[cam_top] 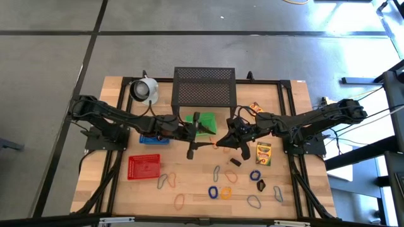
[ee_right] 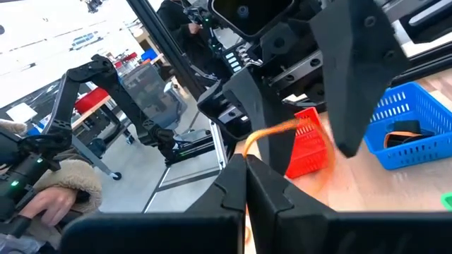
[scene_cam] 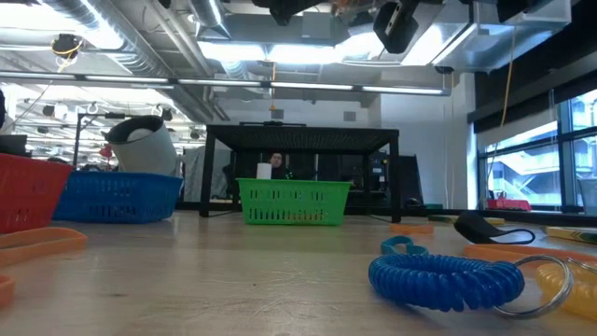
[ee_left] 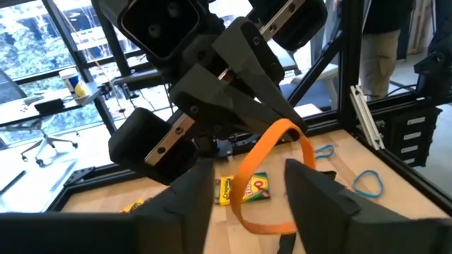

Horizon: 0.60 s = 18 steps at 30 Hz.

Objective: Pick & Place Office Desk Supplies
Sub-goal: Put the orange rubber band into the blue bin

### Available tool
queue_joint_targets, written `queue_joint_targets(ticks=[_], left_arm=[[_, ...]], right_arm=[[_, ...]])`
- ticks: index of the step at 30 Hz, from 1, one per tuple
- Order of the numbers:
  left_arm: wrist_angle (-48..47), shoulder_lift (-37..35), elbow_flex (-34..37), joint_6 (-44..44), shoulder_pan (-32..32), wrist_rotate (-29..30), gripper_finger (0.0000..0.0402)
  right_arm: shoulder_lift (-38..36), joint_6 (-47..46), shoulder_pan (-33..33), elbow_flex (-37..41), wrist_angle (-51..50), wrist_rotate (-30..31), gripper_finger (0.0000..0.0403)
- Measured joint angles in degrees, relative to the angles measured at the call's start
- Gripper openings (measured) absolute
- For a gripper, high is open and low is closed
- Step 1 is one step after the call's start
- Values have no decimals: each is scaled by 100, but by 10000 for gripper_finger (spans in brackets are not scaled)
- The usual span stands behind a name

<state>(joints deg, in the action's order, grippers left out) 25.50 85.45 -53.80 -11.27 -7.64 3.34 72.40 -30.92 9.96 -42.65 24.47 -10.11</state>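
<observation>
Now orange band (ee_left: 272,176) is pinched in right claw (cam_top: 219,144), clamped shut, loop hanging between left claw (ee_left: 244,194) fingers, apart, mid-counter (cam_top: 189,189); blue basket (ee_right: 406,120) holds a dark item, red basket (cam_top: 144,167) nearby

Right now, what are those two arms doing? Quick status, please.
Right gripper shut on orange band, mid-table above the desk. Left gripper open around its loop. Green basket just behind. Nothing blocking.

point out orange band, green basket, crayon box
orange band (ee_left: 272,169), left wrist view, middle of the loop's strap
green basket (scene_cam: 294,201), low view, front wall
crayon box (cam_top: 263,153), high view, box face
</observation>
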Motion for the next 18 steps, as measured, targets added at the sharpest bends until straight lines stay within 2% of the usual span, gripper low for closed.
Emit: queue_joint_targets(ticks=[7,8,13,18], left_arm=[[2,0,0,22,-2,-101,19],[0,0,0,77,-2,-103,11],[0,0,0,305,-2,-103,3],[-40,-20,0,575,-11,-72,3]], right_arm=[[0,4,0,0,-2,2,9],[0,2,0,0,-2,1,11],[0,-225,-33,0,-6,-4,37],[-6,-493,-174,0,-48,-410,103]])
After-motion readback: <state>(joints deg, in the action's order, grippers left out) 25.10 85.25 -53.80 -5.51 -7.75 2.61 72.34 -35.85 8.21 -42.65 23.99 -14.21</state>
